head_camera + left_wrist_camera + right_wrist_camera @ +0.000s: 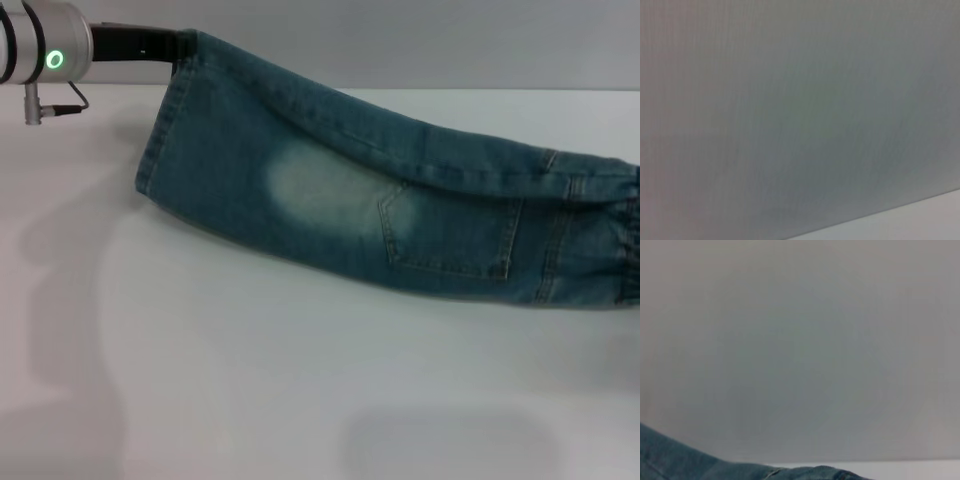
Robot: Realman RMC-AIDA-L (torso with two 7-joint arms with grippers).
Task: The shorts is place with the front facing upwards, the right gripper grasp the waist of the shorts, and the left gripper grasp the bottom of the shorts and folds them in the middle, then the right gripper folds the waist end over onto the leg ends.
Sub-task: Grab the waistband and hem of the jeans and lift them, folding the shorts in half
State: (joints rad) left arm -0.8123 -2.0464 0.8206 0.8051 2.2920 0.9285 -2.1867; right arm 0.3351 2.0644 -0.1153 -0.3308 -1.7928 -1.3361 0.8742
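Jaws of the left gripper are gripping the bottom of the shorts in the head view, lifting the shorts above the tabletop; the waist is running off the right edge. Left wrist view is showing only blank surface. Right wrist view is showing a denim strip; the right gripper is unseen, so I cannot tell its state. A weak grip could let the hem slip.
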